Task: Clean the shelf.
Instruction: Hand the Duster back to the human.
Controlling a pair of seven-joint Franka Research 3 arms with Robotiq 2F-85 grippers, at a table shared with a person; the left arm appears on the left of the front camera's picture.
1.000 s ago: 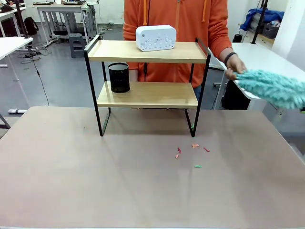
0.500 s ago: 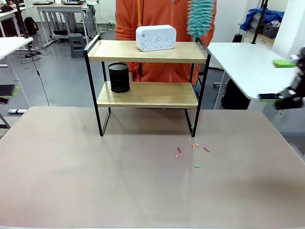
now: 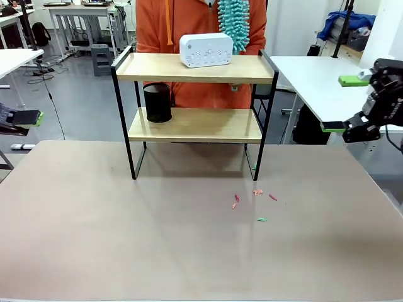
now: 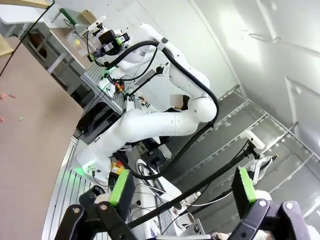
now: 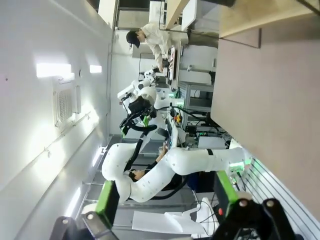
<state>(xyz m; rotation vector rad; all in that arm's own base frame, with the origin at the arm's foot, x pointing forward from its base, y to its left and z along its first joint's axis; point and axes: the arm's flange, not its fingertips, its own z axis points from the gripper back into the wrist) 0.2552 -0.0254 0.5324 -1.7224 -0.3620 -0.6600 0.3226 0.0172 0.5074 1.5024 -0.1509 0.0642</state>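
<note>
Shelf [image 3: 194, 94] stands at far-centre of the brown table [image 3: 189, 245], long axis running L–R across front view; person in orange behind it holds a teal duster [image 3: 233, 22] hanging upright, just above and behind the top board's right half.

Right gripper [image 3: 345, 104] is up at the right edge, off beyond the table side, jaws wide apart, nothing in them; shelf lies to its left, well apart. Left gripper [image 3: 28, 117] is at the left edge, jaws apart per its wrist view, empty [image 4: 182, 185]; shelf is off to its right, also well apart. Person's duster is far nearer the shelf than either gripper, but person only holds it; cleaning the shelf is my arms' job.

Top board: white box w/ buttons [image 3: 206, 50], near centre. Lower board: black mesh cup [image 3: 157, 102] at left end; can't tell what's inside. Small red & green scraps [image 3: 255, 200] lie on table in front of shelf's right leg.
</note>
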